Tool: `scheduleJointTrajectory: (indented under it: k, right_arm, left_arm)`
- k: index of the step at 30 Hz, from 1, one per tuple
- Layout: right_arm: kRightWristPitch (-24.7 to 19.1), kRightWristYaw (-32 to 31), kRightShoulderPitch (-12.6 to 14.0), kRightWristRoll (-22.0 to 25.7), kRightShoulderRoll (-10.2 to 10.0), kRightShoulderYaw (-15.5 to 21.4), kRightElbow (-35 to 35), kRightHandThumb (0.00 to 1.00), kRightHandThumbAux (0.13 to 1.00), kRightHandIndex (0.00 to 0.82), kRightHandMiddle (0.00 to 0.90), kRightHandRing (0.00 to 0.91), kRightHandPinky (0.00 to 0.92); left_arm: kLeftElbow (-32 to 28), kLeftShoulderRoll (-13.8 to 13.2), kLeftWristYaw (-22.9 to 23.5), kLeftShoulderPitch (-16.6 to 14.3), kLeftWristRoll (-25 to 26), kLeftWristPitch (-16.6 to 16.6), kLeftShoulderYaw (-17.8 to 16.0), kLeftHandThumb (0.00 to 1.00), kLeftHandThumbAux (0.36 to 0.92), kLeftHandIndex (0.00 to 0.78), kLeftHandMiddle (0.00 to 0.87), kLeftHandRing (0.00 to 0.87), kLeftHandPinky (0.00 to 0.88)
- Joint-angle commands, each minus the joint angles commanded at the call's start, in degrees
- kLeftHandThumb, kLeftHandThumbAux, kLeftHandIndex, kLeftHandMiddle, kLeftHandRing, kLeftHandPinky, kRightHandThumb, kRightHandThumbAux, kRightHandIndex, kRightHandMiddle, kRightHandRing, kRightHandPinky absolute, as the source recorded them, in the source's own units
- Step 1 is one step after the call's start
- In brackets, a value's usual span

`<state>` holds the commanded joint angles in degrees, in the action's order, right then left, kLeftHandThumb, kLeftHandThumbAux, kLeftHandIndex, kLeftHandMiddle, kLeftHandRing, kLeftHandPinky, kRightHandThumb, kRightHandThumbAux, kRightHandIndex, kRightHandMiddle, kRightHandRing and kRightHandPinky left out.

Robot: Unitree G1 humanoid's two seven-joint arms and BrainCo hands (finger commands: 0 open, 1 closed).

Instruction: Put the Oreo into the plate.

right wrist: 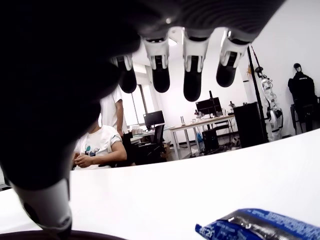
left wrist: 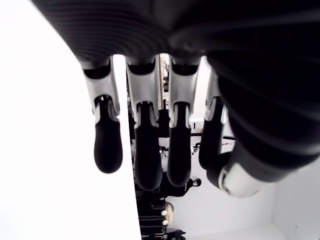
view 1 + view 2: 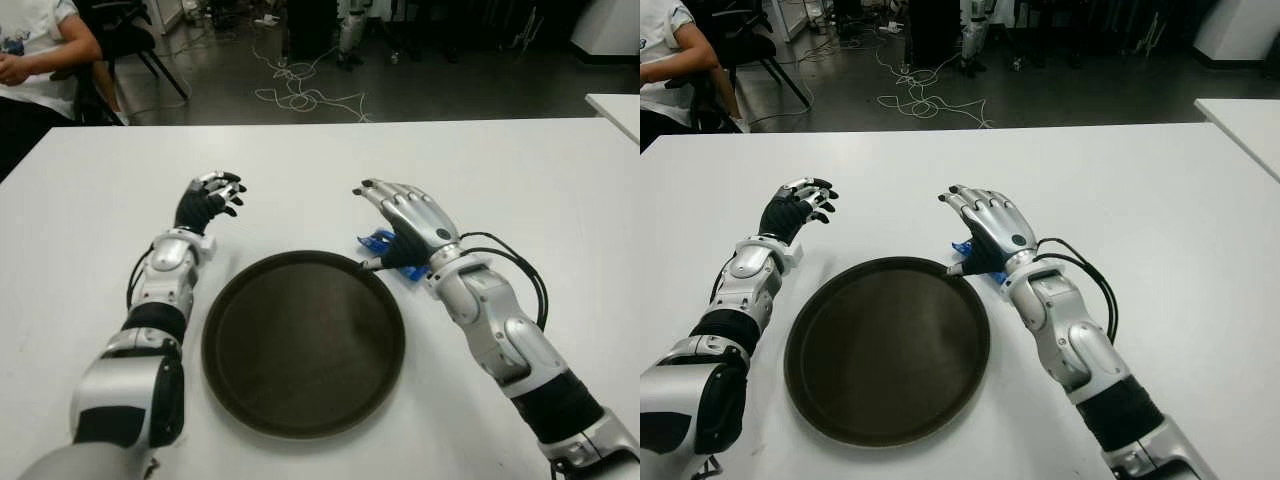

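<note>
The blue Oreo (image 3: 381, 243) lies on the white bench (image 3: 500, 170) just beside the dark plate (image 3: 303, 340), under the right hand (image 3: 408, 222), fingers (image 1: 193, 75) spread and empty, the left hand (image 3: 208, 202) loosely open beyond, cables (image 3: 300, 90) on the floor behind.

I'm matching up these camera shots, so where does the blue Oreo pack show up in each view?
Left eye: Oreo pack under the right hand, beside the plate.
Right eye: same spot.
Left wrist: not in view.
Right wrist: bottom edge.
Shared landmark: the plate's rim.
</note>
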<state>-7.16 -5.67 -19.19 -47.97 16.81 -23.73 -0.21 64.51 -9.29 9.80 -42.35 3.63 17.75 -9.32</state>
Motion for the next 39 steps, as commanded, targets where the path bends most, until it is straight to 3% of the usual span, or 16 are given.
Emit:
scheduleJointTrajectory:
  k: [9, 18, 30, 39]
  right_arm:
    - [0.4, 0.7, -0.6, -1.0, 0.0, -0.3, 1.5, 0.000, 0.727, 0.081, 0.120, 0.131, 0.128]
    - [-2.8, 0.9, -1.4, -1.4, -1.2, 0.3, 2.9, 0.000, 0.715, 0.073, 0.110, 0.121, 0.109]
    - [-3.6, 3.7, -2.5, -1.0, -1.5, 1.2, 5.1, 0.000, 0.718, 0.084, 0.116, 0.130, 0.139]
    - [-5.6, 4.0, -3.4, -1.5, -1.5, 1.4, 6.0, 0.000, 0.716, 0.080, 0.108, 0.112, 0.108]
  left_arm:
    - [0.0, -0.1, 0.1, 0.1, 0.0, 0.5, 0.0, 0.834, 0.673, 0.418, 0.466, 0.512, 0.576]
    - [-0.2, -0.2, 0.0, 0.0, 0.0, -0.2, 0.0, 0.834, 0.673, 0.419, 0.466, 0.506, 0.561]
    - [-0.2, -0.3, 0.1, 0.1, 0.2, -0.4, -0.2, 0.834, 0.672, 0.418, 0.467, 0.511, 0.561]
    - [-0.2, -0.1, 0.3, 0.2, 0.6, -0.1, -0.6, 0.835, 0.672, 0.419, 0.467, 0.518, 0.581]
